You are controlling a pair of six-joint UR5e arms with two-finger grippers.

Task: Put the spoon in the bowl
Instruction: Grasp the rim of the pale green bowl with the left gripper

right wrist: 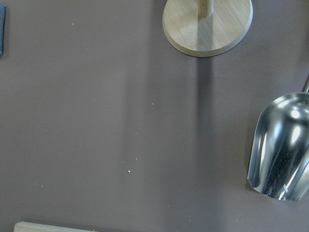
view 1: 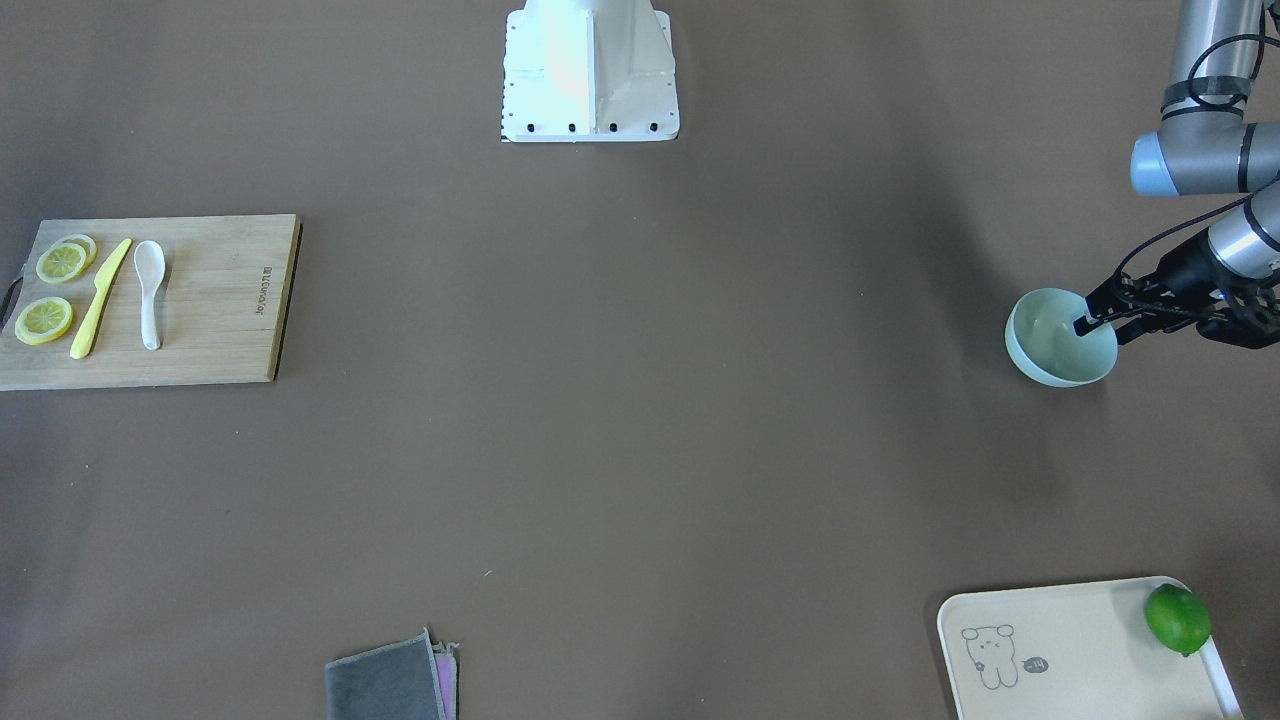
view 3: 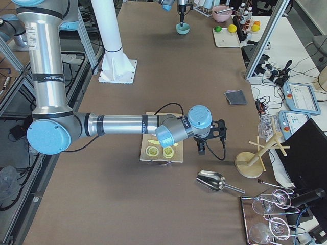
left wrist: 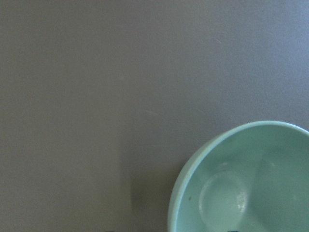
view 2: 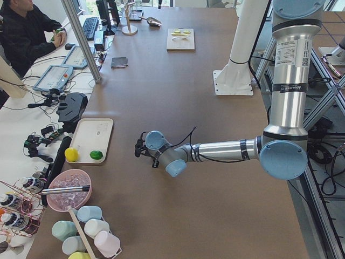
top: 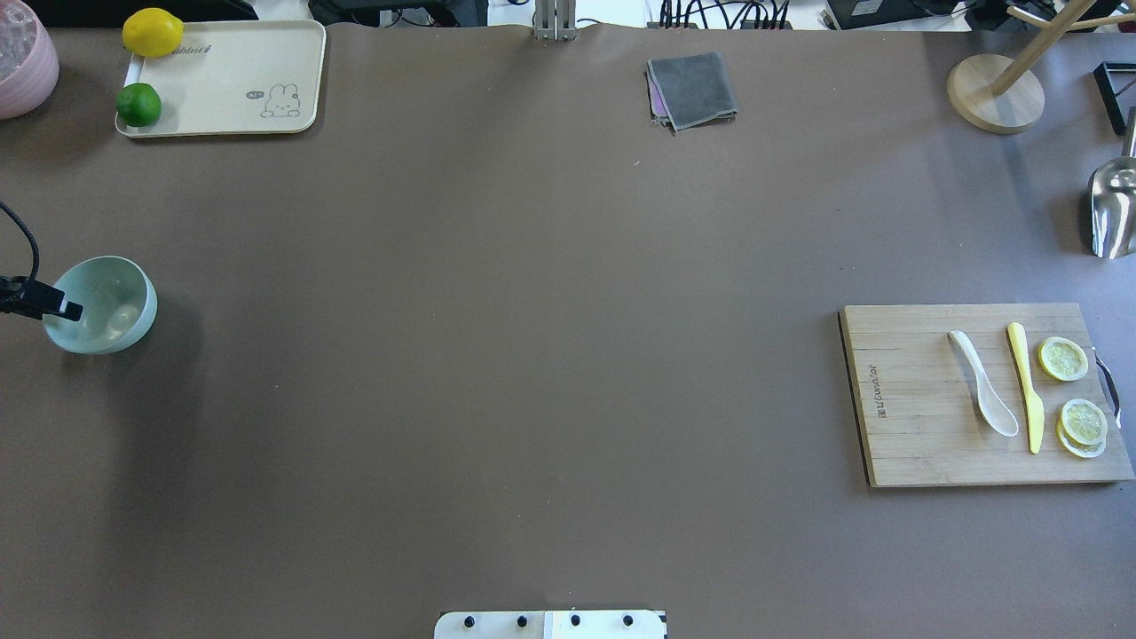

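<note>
The white spoon (view 1: 149, 295) lies on a wooden cutting board (view 1: 220, 300), beside a yellow knife; it also shows in the overhead view (top: 981, 382). The mint-green bowl (view 1: 1045, 345) stands upright at the table's other end, seen from above (top: 106, 306) and in the left wrist view (left wrist: 241, 188). My left gripper (view 1: 1102, 331) straddles the bowl's rim, one finger inside and one outside, and is still closing on it. My right gripper (view 3: 202, 149) hovers past the board near the table's end. It shows only in the exterior right view, so I cannot tell its state.
A yellow knife (view 1: 98, 300) and lemon slices (view 1: 45, 320) share the board. A cream tray (top: 222, 89) holds a lime (top: 138, 105) and a lemon (top: 153, 32). A grey cloth (top: 692, 89), a wooden stand (top: 994, 93) and a metal scoop (top: 1114, 209) lie along the edges.
</note>
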